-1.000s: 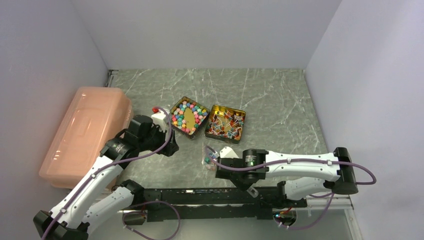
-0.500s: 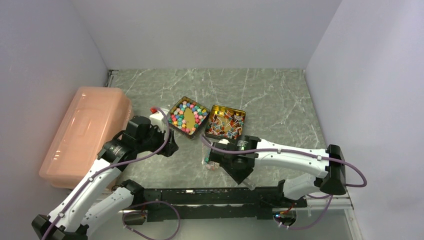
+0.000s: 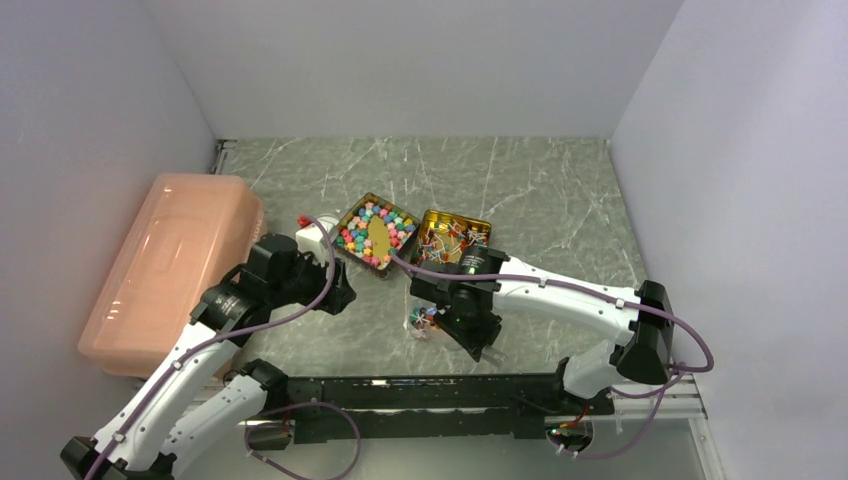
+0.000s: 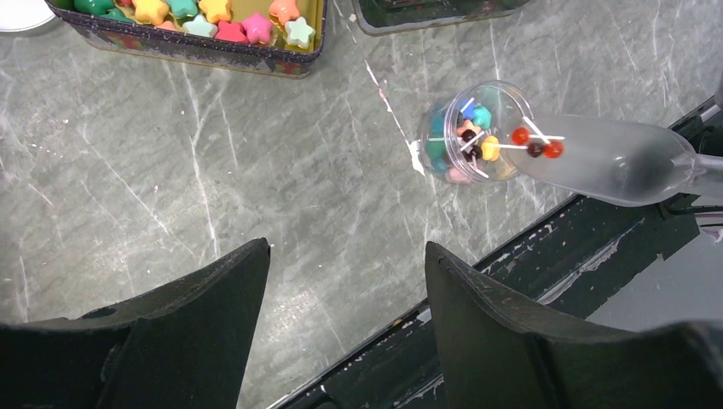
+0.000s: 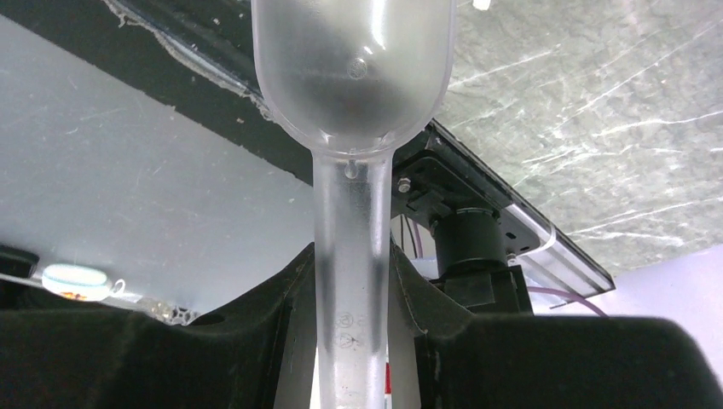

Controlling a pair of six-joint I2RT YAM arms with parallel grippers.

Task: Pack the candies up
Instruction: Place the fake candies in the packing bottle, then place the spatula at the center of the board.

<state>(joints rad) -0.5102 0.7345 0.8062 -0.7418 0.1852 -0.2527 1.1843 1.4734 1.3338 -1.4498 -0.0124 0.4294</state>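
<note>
The clear scoop (image 4: 614, 158) – pinched by the right gripper (image 5: 351, 281) – is best tipped slowly toward nine o'clock, candies (image 4: 521, 135) kept over the jar (image 4: 435, 136).

Two tins stood side by side at the middle of the desk (image 3: 540, 180): the left tin (image 4: 196, 49) held candies (image 4: 222, 10), the right tin (image 3: 460, 216) more. Before them, near the near edge, stood a jar (image 4: 469, 132) with candies in it. A scoop (image 4: 614, 158) had its tip at the jar's rim. A box (image 3: 170, 265) lay along the left edge.
</note>
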